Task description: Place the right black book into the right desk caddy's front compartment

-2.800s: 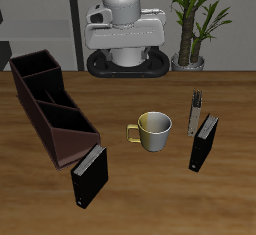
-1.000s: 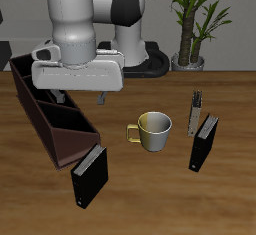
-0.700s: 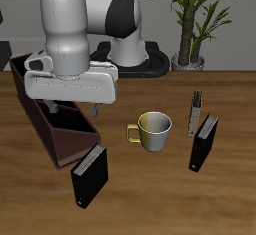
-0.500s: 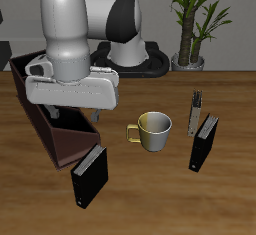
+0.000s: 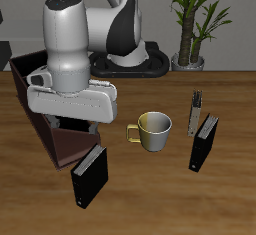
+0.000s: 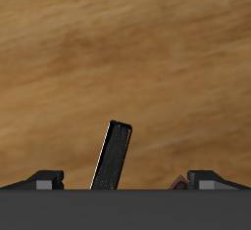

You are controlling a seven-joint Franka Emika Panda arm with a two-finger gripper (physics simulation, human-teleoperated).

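Two fingertips of the claw stand spread wide, holding nothing. In the exterior view the arm's wrist hangs over the desk caddy. The right black book stands on edge on the bench at the lower left of the frame, touching or just beside the caddy's near end. It lies forward of the claw, toward the bench's front edge. Its long axis slants slightly, so the claw's closing line looks to cross its thin width.
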